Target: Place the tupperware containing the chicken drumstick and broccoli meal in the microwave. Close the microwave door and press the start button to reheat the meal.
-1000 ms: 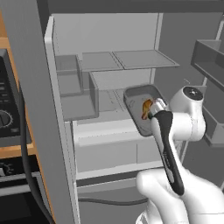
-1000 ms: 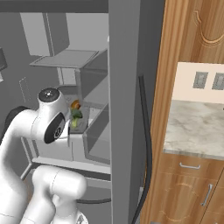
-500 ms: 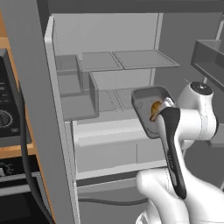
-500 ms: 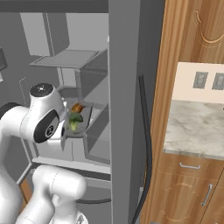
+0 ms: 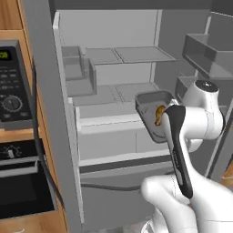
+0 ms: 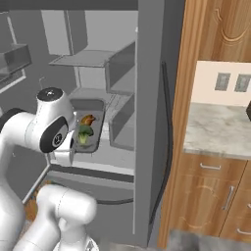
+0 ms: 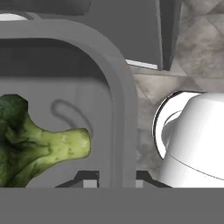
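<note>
since the earlier frame the tupperware has come further out of the open fridge and toward the robot. broccoli lies inside the container, left of the fingers, with the chicken drumstick just beyond it. nearly closed, the gripper pinches the container's rim wall between its two tips. off to the far left sits the microwave panel.
</note>
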